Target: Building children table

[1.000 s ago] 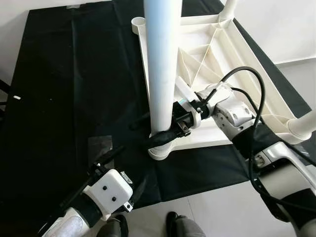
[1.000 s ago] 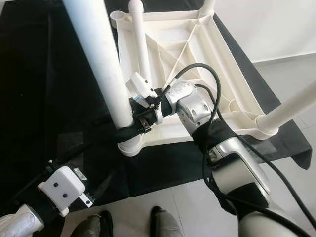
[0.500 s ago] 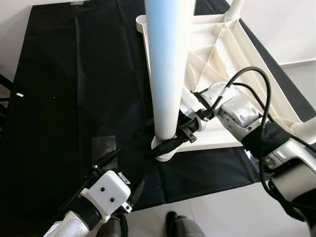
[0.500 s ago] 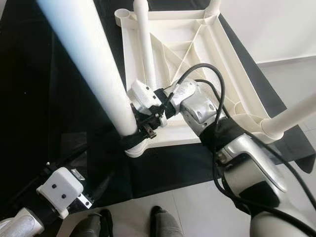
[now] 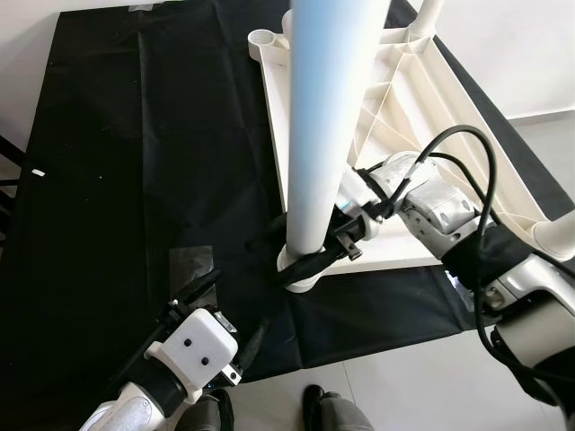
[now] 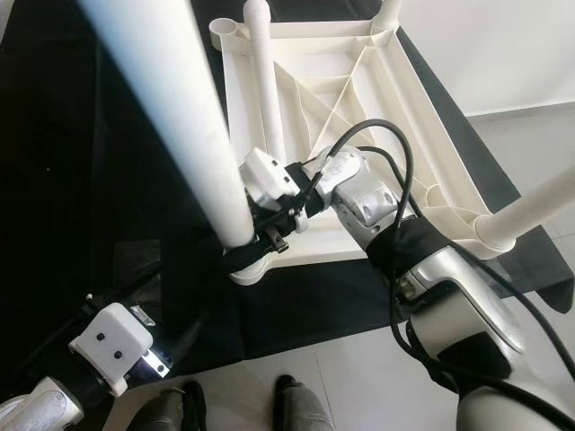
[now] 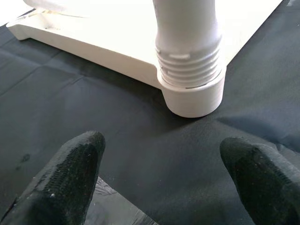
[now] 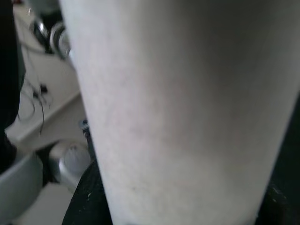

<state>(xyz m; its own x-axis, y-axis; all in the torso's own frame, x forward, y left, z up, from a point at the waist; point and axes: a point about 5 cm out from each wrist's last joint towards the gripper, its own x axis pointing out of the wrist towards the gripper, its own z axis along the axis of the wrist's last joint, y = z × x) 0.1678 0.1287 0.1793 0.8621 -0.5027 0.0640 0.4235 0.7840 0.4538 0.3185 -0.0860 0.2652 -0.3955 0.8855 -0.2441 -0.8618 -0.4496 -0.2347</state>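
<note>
Black cloth (image 5: 135, 162) over work table (image 5: 377, 377), upturned white table (image 5: 431, 117) atop.

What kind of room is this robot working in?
Probably a room in a home, used for furniture assembly: an upturned white plastic table lies on a black cloth spread over a work table above a pale tiled floor, beside a plain white wall.

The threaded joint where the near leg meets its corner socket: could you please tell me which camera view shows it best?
The left wrist view: the threaded joint sits sharp and unobstructed above the corner socket. In both eye views the right tool wraps the near leg there, hiding the threads. The right wrist view gives blurred white leg surface.
</note>
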